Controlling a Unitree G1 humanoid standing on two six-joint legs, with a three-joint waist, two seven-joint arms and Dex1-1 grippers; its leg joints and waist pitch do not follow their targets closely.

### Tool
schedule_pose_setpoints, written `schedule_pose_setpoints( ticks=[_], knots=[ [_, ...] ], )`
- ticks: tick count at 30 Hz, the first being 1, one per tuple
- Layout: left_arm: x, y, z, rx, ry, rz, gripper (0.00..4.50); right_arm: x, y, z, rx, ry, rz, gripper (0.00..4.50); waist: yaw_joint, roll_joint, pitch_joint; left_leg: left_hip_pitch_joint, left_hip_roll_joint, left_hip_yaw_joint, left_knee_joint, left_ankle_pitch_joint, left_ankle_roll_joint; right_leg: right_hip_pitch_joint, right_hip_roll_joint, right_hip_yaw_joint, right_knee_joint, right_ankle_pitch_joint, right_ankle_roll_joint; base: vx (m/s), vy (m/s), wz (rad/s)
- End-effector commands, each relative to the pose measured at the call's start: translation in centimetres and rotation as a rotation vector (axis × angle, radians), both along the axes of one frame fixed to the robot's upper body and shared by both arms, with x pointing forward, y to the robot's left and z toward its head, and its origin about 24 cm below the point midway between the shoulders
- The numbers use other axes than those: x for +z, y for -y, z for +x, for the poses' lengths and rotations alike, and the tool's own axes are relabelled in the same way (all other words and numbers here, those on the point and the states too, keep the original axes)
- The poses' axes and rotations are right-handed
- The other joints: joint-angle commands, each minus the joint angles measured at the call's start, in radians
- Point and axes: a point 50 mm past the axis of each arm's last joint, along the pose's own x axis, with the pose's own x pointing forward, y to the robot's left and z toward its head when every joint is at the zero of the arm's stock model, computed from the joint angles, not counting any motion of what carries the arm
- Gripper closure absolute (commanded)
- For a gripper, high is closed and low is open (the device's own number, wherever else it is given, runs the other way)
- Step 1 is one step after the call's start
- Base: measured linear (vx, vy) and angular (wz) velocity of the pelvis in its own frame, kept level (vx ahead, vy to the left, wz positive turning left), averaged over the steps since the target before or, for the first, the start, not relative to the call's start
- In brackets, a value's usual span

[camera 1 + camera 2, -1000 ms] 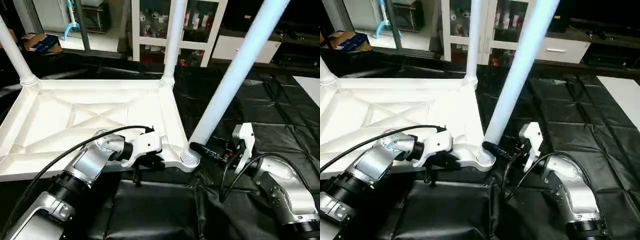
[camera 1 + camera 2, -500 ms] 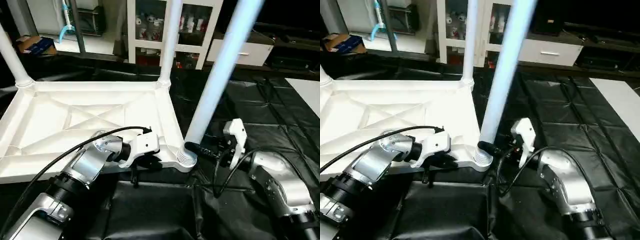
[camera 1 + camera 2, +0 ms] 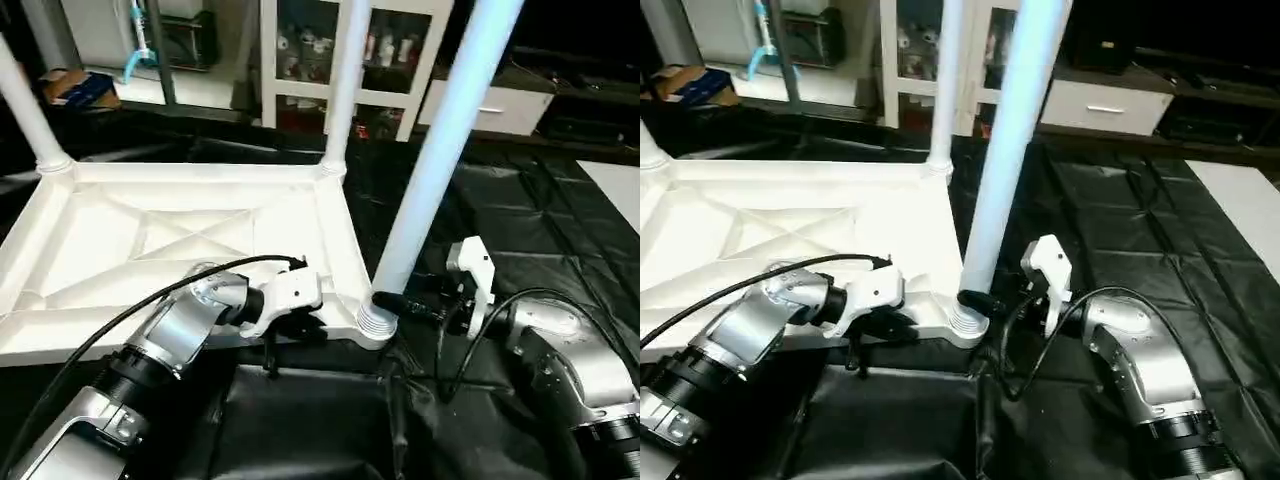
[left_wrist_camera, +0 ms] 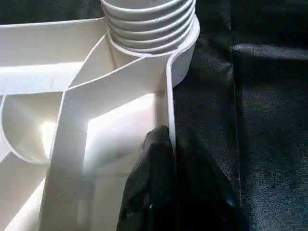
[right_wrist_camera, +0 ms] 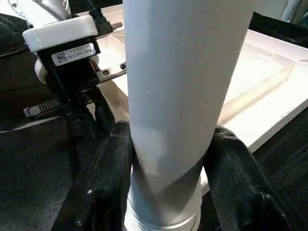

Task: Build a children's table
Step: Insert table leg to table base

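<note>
Right gripper [image 5: 166, 159]: you see its two black fingers [image 5: 108, 178] set one on each side of the near leg [image 3: 435, 160], low on the shaft just above the threaded end, closed against it.
Left gripper [image 4: 168, 178]: your fingers are pressed together on the thin upright rim wall of the table top [image 3: 150, 240], one finger inside the rim and one outside, near the same corner.
Table top: it lies upside down on the black sheet [image 3: 520, 210], ribbed underside facing up, with an X of ribs across the middle.
Near leg: it stands in the corner socket [image 3: 375, 322] at the near right corner of the table top and leans a little off upright; you can see several thread rings exposed above the socket mouth.
Far right leg [image 3: 345, 85]: it stands upright in the far right corner socket of the table top.
Far left leg [image 3: 25, 105]: it stands in the far left corner socket, leaning slightly outward.
Black sheet: it covers the floor under and around the table top, creased in squares, with a raised fold at the near edge between your two forearms.
Cables: one black cable [image 3: 130, 310] loops along your left forearm to the wrist; another [image 3: 470, 345] loops off your right wrist.
Background: a white shelf unit [image 3: 400, 60] stands beyond the far edge of the sheet.
</note>
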Motion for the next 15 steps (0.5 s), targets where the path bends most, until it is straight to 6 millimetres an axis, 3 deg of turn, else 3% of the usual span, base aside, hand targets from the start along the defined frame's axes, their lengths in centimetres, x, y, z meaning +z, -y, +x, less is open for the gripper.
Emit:
schedule_pose_setpoints(
  ticks=[1, 2, 5, 8, 11, 15],
  knots=[
    [-1.7, -0.1, -0.7, 0.001, -0.058, 0.034, 4.50, -6.2, 1.5, -2.4, -0.064, -0.291, -0.173, 2.68, -0.009, 0.003, -0.005, 0.024, 0.072, -0.053, -0.092, -0.530, -0.047, -0.030, -0.081, 0.042, -0.106, -0.617, -0.105, 0.000, 0.000, 0.00],
    [-1.7, -0.1, -0.7, 0.000, -0.059, 0.035, 4.50, -6.5, 2.4, -1.9, -0.157, -0.303, -0.169, 2.68, -0.011, 0.006, -0.005, 0.025, 0.071, -0.056, -0.091, -0.546, -0.051, -0.032, -0.083, 0.041, -0.109, -0.650, -0.097, 0.000, 0.000, 0.00],
    [-1.7, -0.2, -0.7, -0.002, -0.061, 0.038, 4.50, -6.7, 2.9, -2.0, -0.171, -0.317, -0.173, 2.68, -0.019, 0.008, 0.001, 0.032, 0.069, -0.066, -0.091, -0.617, -0.066, -0.039, -0.082, 0.033, -0.120, -0.733, -0.068, 0.000, 0.000, 0.00],
    [-1.6, -0.2, -0.7, -0.004, -0.060, 0.039, 4.50, -6.6, 2.6, -2.2, -0.140, -0.315, -0.168, 2.68, -0.024, 0.010, -0.001, 0.025, 0.072, -0.073, -0.100, -0.631, -0.073, -0.029, -0.082, 0.031, -0.113, -0.673, -0.076, 0.000, 0.000, 0.00],
    [-1.6, -0.2, -0.7, -0.005, -0.060, 0.039, 4.50, -6.5, 2.2, -2.3, -0.126, -0.305, -0.165, 2.68, -0.026, 0.014, -0.006, 0.027, 0.074, -0.069, -0.106, -0.624, -0.080, -0.024, -0.077, 0.032, -0.105, -0.552, -0.110, 0.000, 0.000, 0.00],
    [-1.5, -0.2, -0.7, -0.005, -0.058, 0.037, 4.50, -6.2, 1.8, -2.0, -0.123, -0.276, -0.156, 2.68, -0.023, 0.010, -0.004, 0.029, 0.071, -0.061, -0.102, -0.607, -0.069, -0.027, -0.080, 0.038, -0.107, -0.545, -0.123, 0.000, 0.000, 0.00]
  ],
)
